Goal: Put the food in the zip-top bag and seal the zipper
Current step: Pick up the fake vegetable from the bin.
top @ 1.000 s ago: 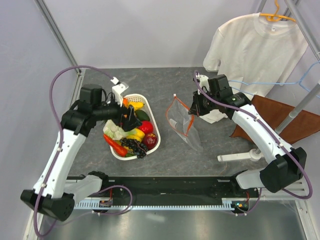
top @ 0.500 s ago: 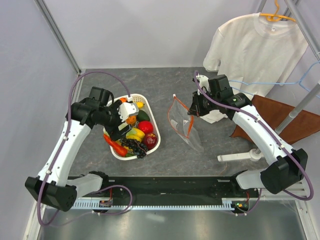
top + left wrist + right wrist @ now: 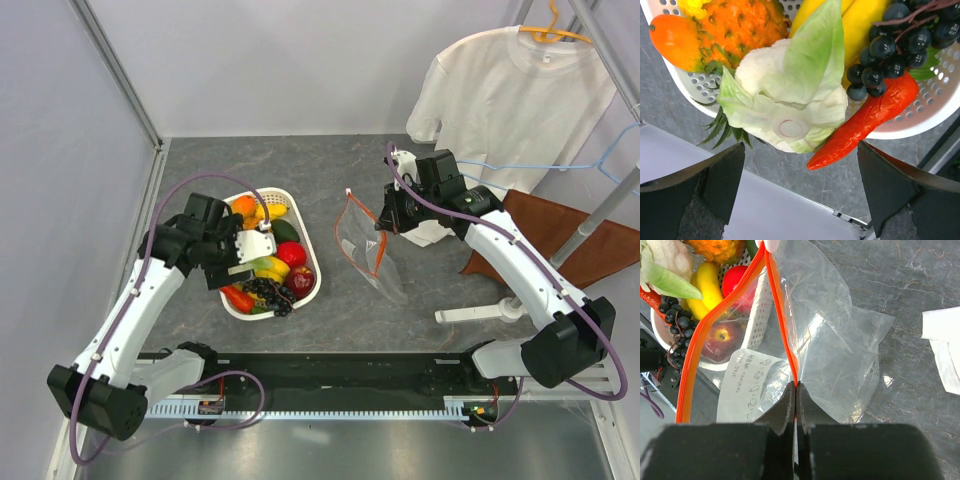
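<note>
The food lies in a white mesh basket (image 3: 309, 252): pale green cabbage (image 3: 790, 100), red chili (image 3: 870, 117), dark grapes (image 3: 890, 40), a banana (image 3: 860, 20) and an orange piece (image 3: 670, 35). My left gripper (image 3: 243, 262) hovers open over the basket's near-left rim. Its fingers (image 3: 705, 177) stand wide apart and hold nothing; cabbage and chili lie just ahead of them. The clear zip-top bag (image 3: 372, 255) hangs to the right of the basket with its mouth gaping. My right gripper (image 3: 796, 387) is shut on its red-orange zipper (image 3: 781, 305) and holds the bag up.
A white T-shirt (image 3: 510, 90) hangs on a hanger at the back right, with a brown cloth (image 3: 560, 235) below it. A white sheet (image 3: 942, 345) lies beside the bag. A white stand foot (image 3: 480, 313) lies near the right arm's base.
My left arm has swung its wrist toward the near side, bringing the open gripper from the basket's middle to its near-left rim. The right arm and the bag have stayed put.
</note>
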`<state>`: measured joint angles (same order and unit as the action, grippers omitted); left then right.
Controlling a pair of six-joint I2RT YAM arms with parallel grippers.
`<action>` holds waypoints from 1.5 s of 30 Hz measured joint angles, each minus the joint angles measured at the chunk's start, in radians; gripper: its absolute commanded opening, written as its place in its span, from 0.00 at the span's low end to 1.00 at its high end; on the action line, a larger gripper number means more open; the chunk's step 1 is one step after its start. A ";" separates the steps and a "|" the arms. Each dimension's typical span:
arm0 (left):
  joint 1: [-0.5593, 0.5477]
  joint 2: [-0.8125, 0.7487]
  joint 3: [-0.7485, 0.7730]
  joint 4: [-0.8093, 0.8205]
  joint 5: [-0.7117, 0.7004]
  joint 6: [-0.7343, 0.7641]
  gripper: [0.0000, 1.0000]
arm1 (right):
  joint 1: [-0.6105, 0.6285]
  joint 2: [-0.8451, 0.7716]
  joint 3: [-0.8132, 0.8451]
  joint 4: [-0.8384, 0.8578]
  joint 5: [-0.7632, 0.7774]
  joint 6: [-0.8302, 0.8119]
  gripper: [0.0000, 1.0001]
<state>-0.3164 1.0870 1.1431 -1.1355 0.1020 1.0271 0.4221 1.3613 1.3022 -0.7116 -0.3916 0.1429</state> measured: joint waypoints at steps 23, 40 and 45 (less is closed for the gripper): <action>-0.046 -0.235 -0.362 0.336 -0.048 0.047 1.00 | 0.002 0.027 0.000 -0.003 0.000 -0.009 0.00; -0.050 -0.122 -0.415 0.521 -0.096 0.053 1.00 | 0.002 0.048 0.029 -0.008 0.000 -0.018 0.00; -0.050 -0.099 -0.423 0.565 -0.104 0.071 0.88 | 0.002 0.048 0.030 -0.008 0.000 -0.018 0.00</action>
<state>-0.3664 0.9878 0.7204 -0.5709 -0.0017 1.0985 0.4236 1.4094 1.3323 -0.7200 -0.3912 0.1253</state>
